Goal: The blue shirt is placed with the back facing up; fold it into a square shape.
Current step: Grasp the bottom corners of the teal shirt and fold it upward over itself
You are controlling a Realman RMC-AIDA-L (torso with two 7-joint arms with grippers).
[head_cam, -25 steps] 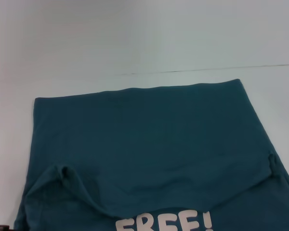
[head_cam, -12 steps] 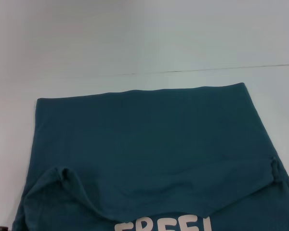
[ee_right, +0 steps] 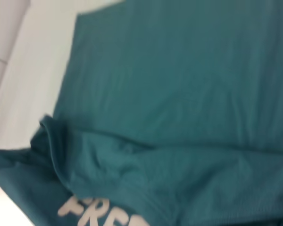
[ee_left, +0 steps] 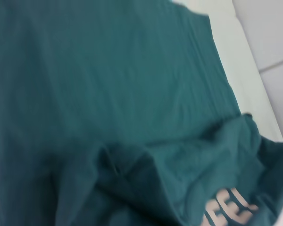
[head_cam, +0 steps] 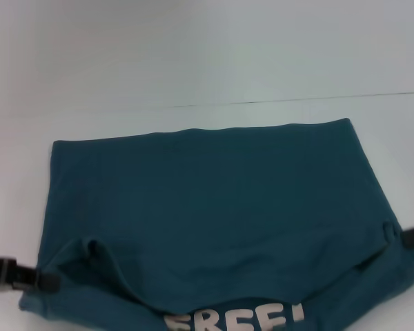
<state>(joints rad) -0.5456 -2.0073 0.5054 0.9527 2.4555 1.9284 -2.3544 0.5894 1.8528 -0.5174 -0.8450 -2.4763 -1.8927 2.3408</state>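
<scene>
The blue shirt point(head_cam: 207, 200) lies spread on the white table, plain side up. Its near part is turned over, showing white "FREE!" lettering point(head_cam: 234, 321) at the bottom edge of the head view. My left gripper point(head_cam: 47, 281) reaches in from the left and is shut on the shirt's left edge beside a raised fold point(head_cam: 90, 249). My right gripper point(head_cam: 406, 238) comes in from the right, shut on the shirt's right edge by a small pucker point(head_cam: 390, 231). Both wrist views show cloth point(ee_left: 108, 94) point(ee_right: 179, 84), part of the lettering point(ee_right: 94, 209) and a strip of white table.
The white table point(head_cam: 193, 69) stretches beyond the shirt's far edge, with a thin dark seam point(head_cam: 297, 100) running across it. Bare table strips lie to the left point(head_cam: 14, 193) and right point(head_cam: 400, 152) of the shirt.
Both grippers have come into the head view at the shirt's left and right edges. The far edge slid slightly nearer a second ago, and the lettering has now risen a little.
</scene>
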